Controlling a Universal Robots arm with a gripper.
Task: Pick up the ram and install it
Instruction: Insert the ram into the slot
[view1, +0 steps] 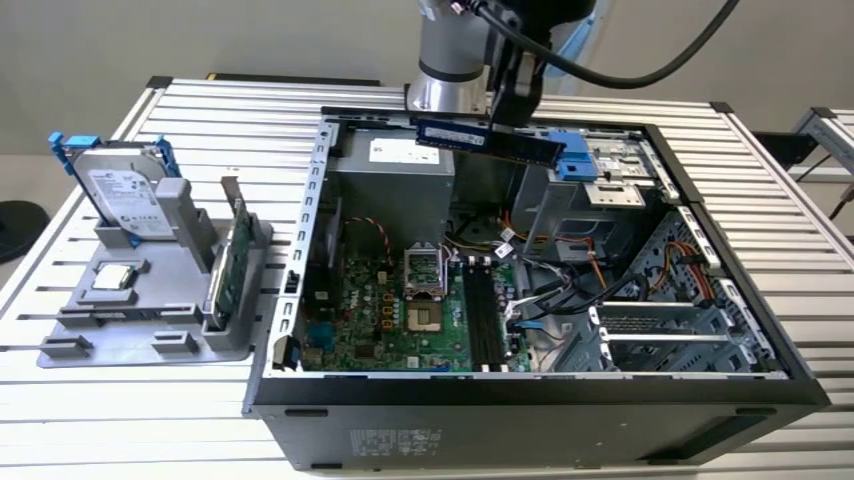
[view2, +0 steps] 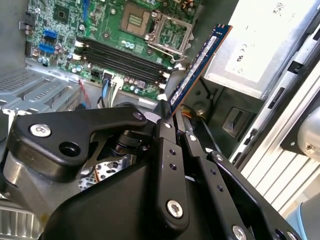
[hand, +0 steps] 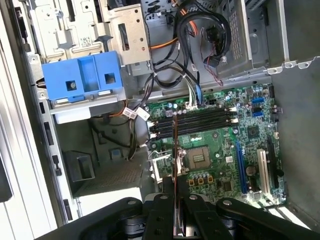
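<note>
Gripper (view1: 514, 122) clamped tight on ram (view1: 454, 133), hovering over open PC case (view1: 316, 215), above mobo (view1: 380, 310) w/ DIMM slots (view1: 483, 318).

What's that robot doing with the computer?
The robot's gripper is shut on the ram, a thin blue stick, and holds it in the air over the open computer case. The ram is not in yet: the long black slots on the green board below it are empty.
</note>
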